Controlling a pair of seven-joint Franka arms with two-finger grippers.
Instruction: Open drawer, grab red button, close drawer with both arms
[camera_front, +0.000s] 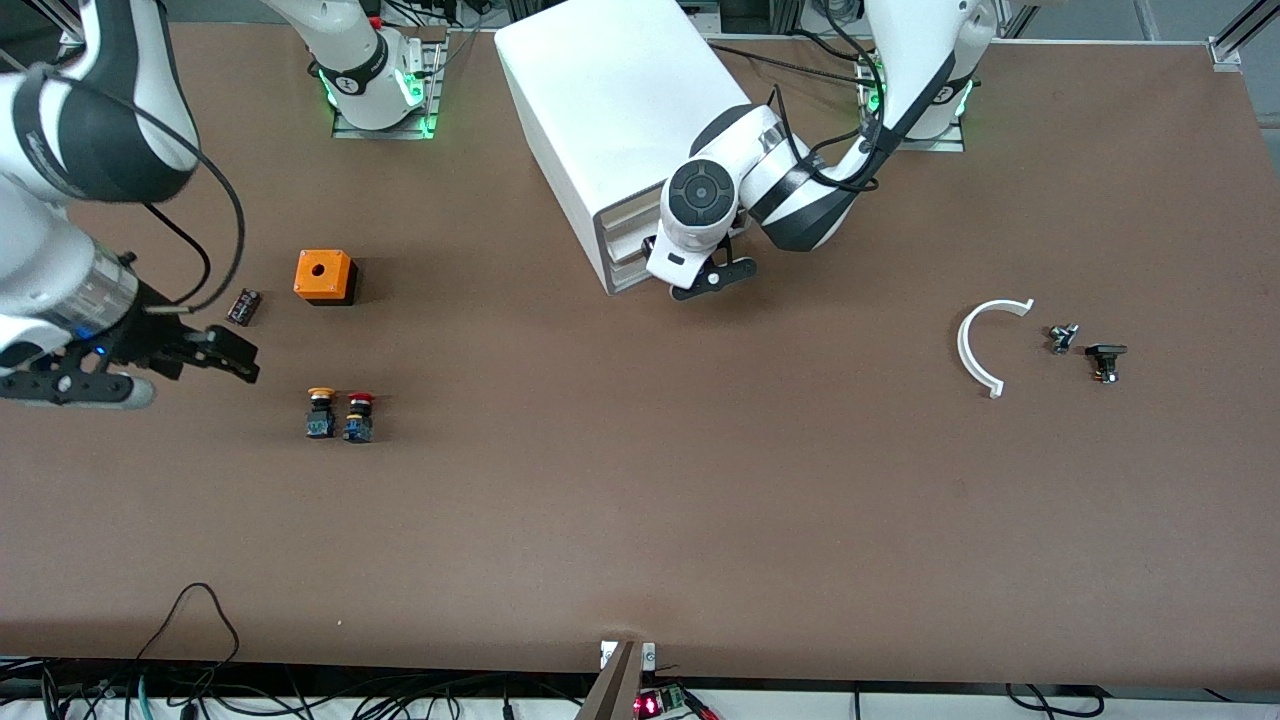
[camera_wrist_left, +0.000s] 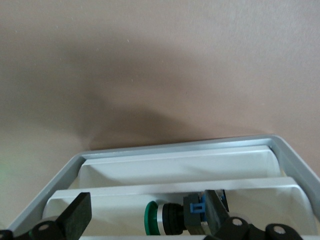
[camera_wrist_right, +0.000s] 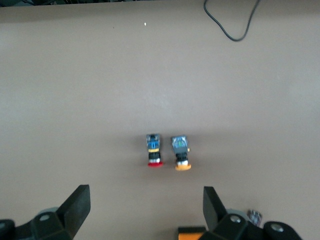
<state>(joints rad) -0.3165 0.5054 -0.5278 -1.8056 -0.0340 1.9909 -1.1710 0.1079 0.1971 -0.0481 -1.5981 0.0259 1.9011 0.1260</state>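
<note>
The left gripper (camera_front: 712, 280) sits right at the cabinet's (camera_front: 610, 110) front face, fingers spread wide — its wrist view looks straight down into the drawer (camera_wrist_left: 175, 192), which sits pushed in, with a green-capped button (camera_wrist_left: 170, 218) lying inside between the open fingers. That placement reads as a hand parked at the drawer front, after pushing it home.

Over toward the right arm's end of the table, the right gripper (camera_front: 232, 357) hangs above the bare tabletop, fingers spread and holding nothing. The button (camera_front: 359, 416) with the red cap stands on the table at about four o'clock from that gripper in the front view, touching or just beside its yellow-capped button (camera_front: 320, 412) twin. Since it rests outside the cabinet, the fetch looks done, judging by how things lie.

The orange box (camera_front: 325, 276) sits at twelve o'clock from the pair, farther from the front camera. Well apart, toward the left arm's end, lies a white curved strip (camera_front: 975, 345) — plus two small dark parts (camera_front: 1085, 350) at its three o'clock.

What's left, I'd say, is for the arms to draw back.
</note>
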